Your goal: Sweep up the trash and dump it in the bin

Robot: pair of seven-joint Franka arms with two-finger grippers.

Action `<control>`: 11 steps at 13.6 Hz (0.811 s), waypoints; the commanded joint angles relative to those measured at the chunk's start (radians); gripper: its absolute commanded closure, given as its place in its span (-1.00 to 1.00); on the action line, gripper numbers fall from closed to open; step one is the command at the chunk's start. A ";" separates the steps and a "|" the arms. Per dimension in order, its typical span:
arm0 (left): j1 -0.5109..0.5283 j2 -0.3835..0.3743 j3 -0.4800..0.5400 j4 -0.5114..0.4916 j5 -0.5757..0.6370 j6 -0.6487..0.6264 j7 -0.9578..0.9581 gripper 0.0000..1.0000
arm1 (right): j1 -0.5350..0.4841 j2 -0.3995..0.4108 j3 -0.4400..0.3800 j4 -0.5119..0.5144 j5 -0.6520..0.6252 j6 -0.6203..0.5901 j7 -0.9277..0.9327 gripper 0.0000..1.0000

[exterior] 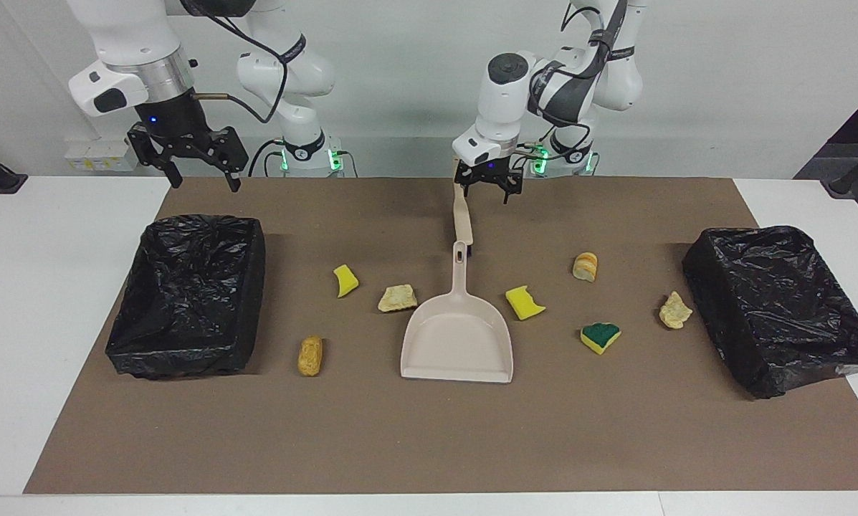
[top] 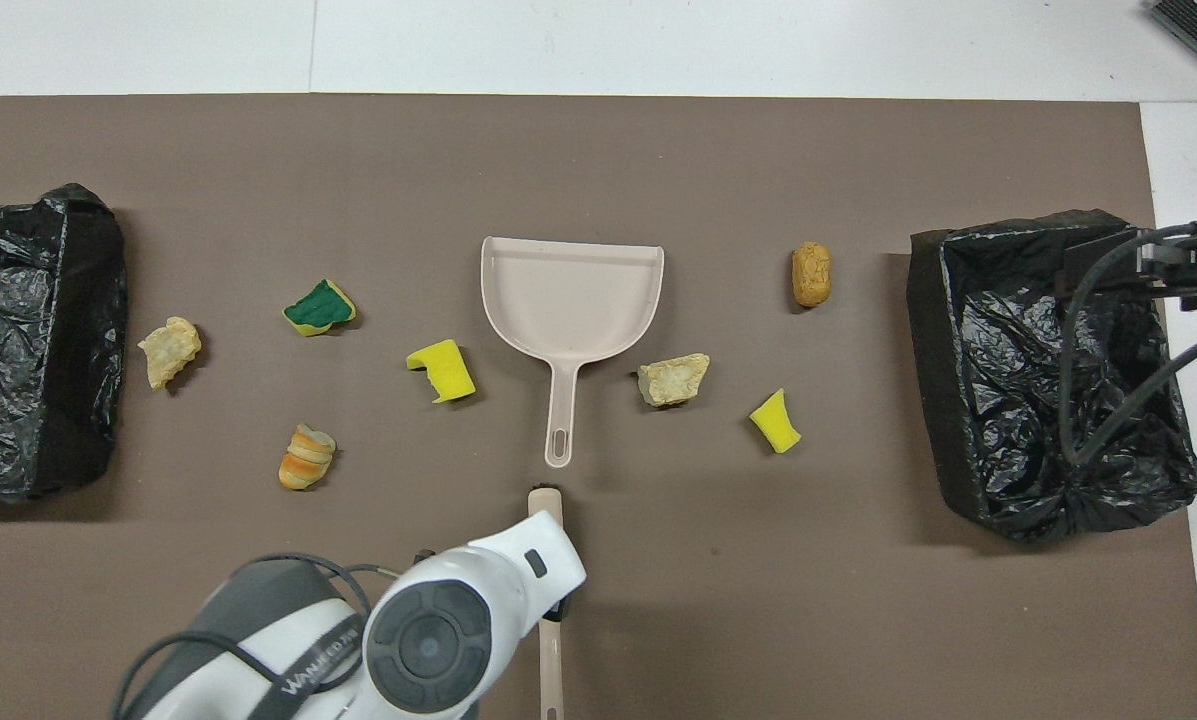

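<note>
Several scraps of trash lie around a beige dustpan (exterior: 457, 344) (top: 570, 300) in the middle of the brown mat. On the right arm's side are a yellow sponge bit (exterior: 345, 279), a beige chunk (exterior: 398, 298) and a golden roll (exterior: 310, 356). On the left arm's side are a yellow sponge (exterior: 524, 302), a green-topped sponge (exterior: 600, 337), a bread roll (exterior: 585, 266) and a beige chunk (exterior: 675, 309). A beige brush (exterior: 463, 218) (top: 548, 505) lies nearer to the robots than the dustpan's handle. My left gripper (exterior: 487, 190) is open, low over the brush's handle. My right gripper (exterior: 204, 180) is open and raised.
A black-lined bin (exterior: 178, 355) (top: 933, 400) stands at the right arm's end of the mat, below my right gripper. A second black-lined bin (exterior: 794, 358) (top: 88, 330) stands at the left arm's end. White table surrounds the mat.
</note>
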 commanded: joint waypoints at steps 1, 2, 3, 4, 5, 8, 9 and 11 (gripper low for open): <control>-0.105 -0.048 0.014 -0.116 -0.001 0.101 -0.091 -1.00 | -0.009 -0.005 0.005 -0.007 0.017 0.010 -0.012 -1.00; -0.137 -0.048 0.012 -0.145 -0.001 0.134 -0.120 -1.00 | -0.007 -0.005 0.007 -0.009 0.017 0.009 -0.012 -1.00; -0.169 -0.048 0.012 -0.165 -0.003 0.161 -0.169 -1.00 | -0.006 -0.005 0.007 -0.009 0.017 0.010 -0.010 -1.00; -0.179 -0.039 0.012 -0.173 -0.003 0.187 -0.218 -1.00 | -0.001 -0.005 0.008 -0.010 0.017 0.015 -0.009 -1.00; -0.197 -0.039 0.012 -0.173 -0.003 0.192 -0.243 -1.00 | 0.005 -0.007 0.008 -0.009 0.014 0.013 -0.009 -1.00; -0.200 -0.040 0.012 -0.173 -0.003 0.191 -0.286 -0.52 | 0.010 -0.005 0.007 -0.007 -0.003 0.010 -0.010 -1.00; -0.200 -0.039 0.012 -0.173 -0.004 0.189 -0.288 -0.43 | 0.010 -0.005 0.007 -0.007 -0.006 0.013 -0.010 -1.00; -0.200 -0.039 0.012 -0.173 -0.004 0.181 -0.304 0.21 | 0.016 0.001 0.008 -0.006 -0.007 0.024 0.001 -1.00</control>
